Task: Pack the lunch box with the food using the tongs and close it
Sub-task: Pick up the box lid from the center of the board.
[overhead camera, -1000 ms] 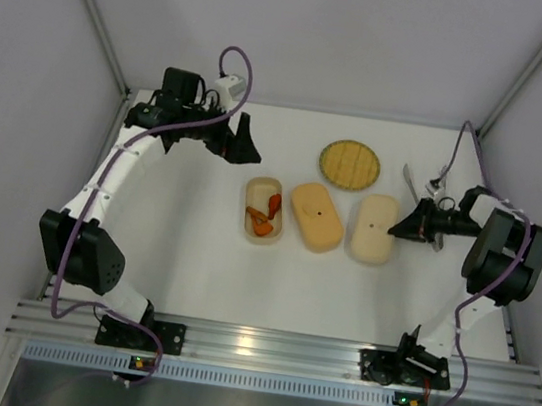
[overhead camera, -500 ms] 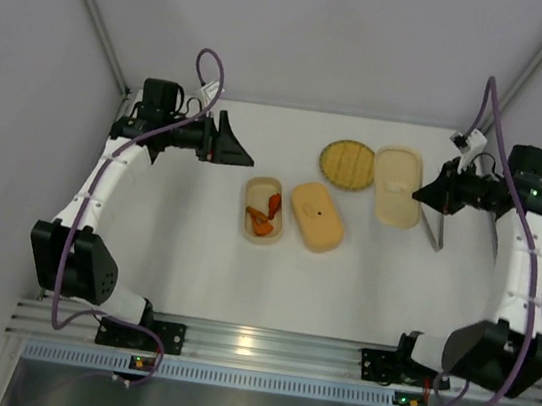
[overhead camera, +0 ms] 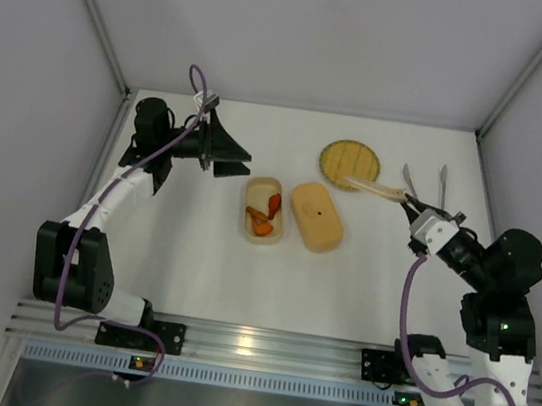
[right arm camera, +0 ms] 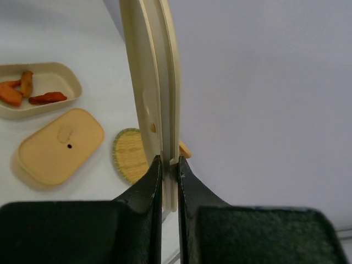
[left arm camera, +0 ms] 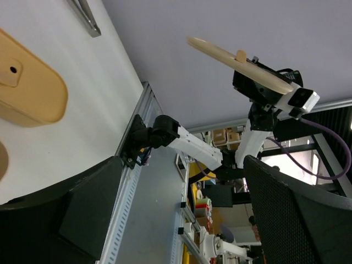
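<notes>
The lunch box point(overhead camera: 252, 192) is a cream oval tray on the table, and its food is a few orange-red pieces point(overhead camera: 265, 215). They also show in the right wrist view point(right arm camera: 22, 91). My right gripper point(overhead camera: 414, 207) point(right arm camera: 169, 176) is shut on the rim of a cream lid point(overhead camera: 374, 187) point(right arm camera: 157, 82), held edge-on in the air near the woven plate. The silvery tongs point(overhead camera: 442, 187) lie on the table behind that gripper; their tip point(left arm camera: 85, 16) shows in the left wrist view. My left gripper point(overhead camera: 225, 154) point(left arm camera: 181, 220) hangs open and empty, raised at the back left of the lunch box.
A tan oval piece with a small hole point(overhead camera: 317, 216) point(right arm camera: 60, 146) lies right beside the lunch box. A round woven yellow plate point(overhead camera: 349, 164) point(right arm camera: 130, 155) sits behind it. Grey walls close in both sides and the back, and a metal rail point(overhead camera: 271, 346) runs along the near edge.
The cream lid went from lying flat by the tan piece to being lifted edge-on in my right gripper. The right arm swung round. My left gripper shifted a little and stayed open.
</notes>
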Controlling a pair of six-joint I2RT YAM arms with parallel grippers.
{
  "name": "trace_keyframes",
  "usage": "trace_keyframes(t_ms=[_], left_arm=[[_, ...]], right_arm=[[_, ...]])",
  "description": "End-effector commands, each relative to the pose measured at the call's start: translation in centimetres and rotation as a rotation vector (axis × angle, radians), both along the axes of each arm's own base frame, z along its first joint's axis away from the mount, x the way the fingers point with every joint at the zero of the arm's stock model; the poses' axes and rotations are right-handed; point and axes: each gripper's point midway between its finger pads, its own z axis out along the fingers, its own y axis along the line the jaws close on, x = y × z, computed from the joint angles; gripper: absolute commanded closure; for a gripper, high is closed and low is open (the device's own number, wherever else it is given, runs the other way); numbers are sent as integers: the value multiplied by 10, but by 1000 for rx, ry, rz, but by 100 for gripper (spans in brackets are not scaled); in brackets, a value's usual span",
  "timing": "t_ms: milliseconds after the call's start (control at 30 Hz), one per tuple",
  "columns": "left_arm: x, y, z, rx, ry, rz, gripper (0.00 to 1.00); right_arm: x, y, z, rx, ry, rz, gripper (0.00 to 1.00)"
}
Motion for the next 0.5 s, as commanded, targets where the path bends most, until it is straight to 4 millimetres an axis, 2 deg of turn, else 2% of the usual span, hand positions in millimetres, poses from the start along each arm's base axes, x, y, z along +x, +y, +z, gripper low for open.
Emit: trace_keyframes(t_ms=[0, 100, 200, 267, 333, 433, 467], left_arm=[[-24, -5, 42, -53, -117, -76, 4], [-32, -18, 41, -54, -75, -110, 6], [-40, -38, 33, -44, -44, -158, 7], [-38, -48, 30, -28, -7, -180, 8], [-36, -59, 36, -31, -47, -190, 8], [-30, -70, 38, -32, -67, -192, 14], [-27, -74, 39, -22, -89, -195, 21]], right_arm=[[-9, 14, 51, -149, -398, 98, 100], [-18, 26, 48, -252, -555, 175, 100], [-28, 40, 35, -369, -718, 265, 100], [-33, 48, 22, -443, -827, 324, 100], [-40, 57, 13, -480, -922, 382, 100], [-46, 68, 4, -527, -1019, 447, 100], [-47, 72, -4, -530, -1002, 480, 100]])
